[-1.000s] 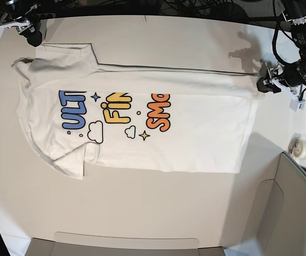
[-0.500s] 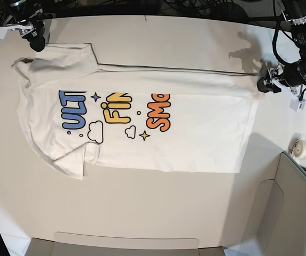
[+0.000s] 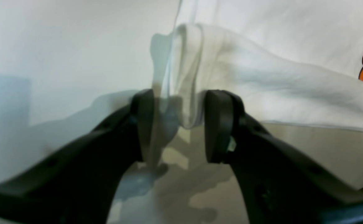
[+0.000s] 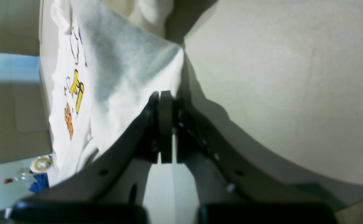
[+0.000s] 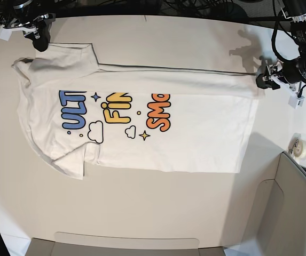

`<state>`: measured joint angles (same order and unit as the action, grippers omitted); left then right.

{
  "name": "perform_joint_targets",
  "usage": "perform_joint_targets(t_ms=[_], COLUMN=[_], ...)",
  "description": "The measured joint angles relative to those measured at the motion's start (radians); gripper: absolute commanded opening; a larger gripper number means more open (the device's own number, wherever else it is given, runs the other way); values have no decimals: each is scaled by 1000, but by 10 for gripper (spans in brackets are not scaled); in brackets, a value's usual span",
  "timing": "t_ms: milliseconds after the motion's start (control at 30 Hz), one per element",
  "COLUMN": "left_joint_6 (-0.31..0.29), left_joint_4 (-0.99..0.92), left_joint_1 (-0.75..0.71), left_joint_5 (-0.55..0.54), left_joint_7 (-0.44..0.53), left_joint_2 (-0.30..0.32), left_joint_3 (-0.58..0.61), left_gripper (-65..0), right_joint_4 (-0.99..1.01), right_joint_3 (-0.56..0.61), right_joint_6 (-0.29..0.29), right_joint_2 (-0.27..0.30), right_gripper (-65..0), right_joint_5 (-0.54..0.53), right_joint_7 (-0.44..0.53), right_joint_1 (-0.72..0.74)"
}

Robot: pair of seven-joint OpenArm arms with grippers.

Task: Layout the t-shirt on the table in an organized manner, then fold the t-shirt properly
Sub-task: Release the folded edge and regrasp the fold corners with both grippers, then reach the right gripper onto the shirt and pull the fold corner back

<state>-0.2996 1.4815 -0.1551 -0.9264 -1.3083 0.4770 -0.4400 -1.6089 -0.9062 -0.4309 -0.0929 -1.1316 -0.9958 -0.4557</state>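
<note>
The white t-shirt [image 5: 142,117] lies print up on the off-white table [image 5: 158,202], collar to the left. Its far long edge is folded over, cutting off the tops of "ULTRA", "FINE" and "SMOL". My left gripper [image 5: 263,80] is at the far hem corner on the right. In the left wrist view it [image 3: 178,124] is open, with a bunched fold of the shirt [image 3: 262,71] standing loose between the jaws. My right gripper [image 5: 39,42] is at the far sleeve edge on the left. In the right wrist view it [image 4: 166,124] is shut on the shirt's edge near the corner [image 4: 122,71], with cloth between the fingertips.
A roll of tape [image 5: 302,148] lies at the table's right edge. A grey-beige panel [image 5: 297,208] stands at the lower right and another [image 5: 126,242] runs along the near edge. Cables hang behind both arms along the far edge.
My right gripper has moved right and slightly nearer, up to the sleeve edge. My left gripper has shifted slightly left at the hem corner. The shirt has not visibly moved.
</note>
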Motion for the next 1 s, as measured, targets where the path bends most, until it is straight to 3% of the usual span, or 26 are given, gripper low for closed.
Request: perform_joint_targets(t_ms=[267,533,733,867,1000], left_joint_6=[0,0,0,0,0], left_joint_4=[0,0,0,0,0], left_joint_1=[0,0,0,-1,-10], left_joint_5=[0,0,0,0,-1], left_joint_7=[0,0,0,0,1], left_joint_2=[0,0,0,0,0], left_joint_3=[0,0,0,0,0], left_gripper=[-400,-400,-400,-400,-400], right_joint_4=[-163,-322,-321,-302,-237], right_joint_3=[17,28,134,225,238], right_joint_6=[31,34,34,34,34], right_joint_2=[-14,-13,-13,-20,-70], right_gripper=[-650,-650,-650,-650,-650], right_joint_5=[105,98,116,218,299], right_joint_7=[-163,-153,-153,-153,-152], right_joint_1=[-5,112,227,303,354])
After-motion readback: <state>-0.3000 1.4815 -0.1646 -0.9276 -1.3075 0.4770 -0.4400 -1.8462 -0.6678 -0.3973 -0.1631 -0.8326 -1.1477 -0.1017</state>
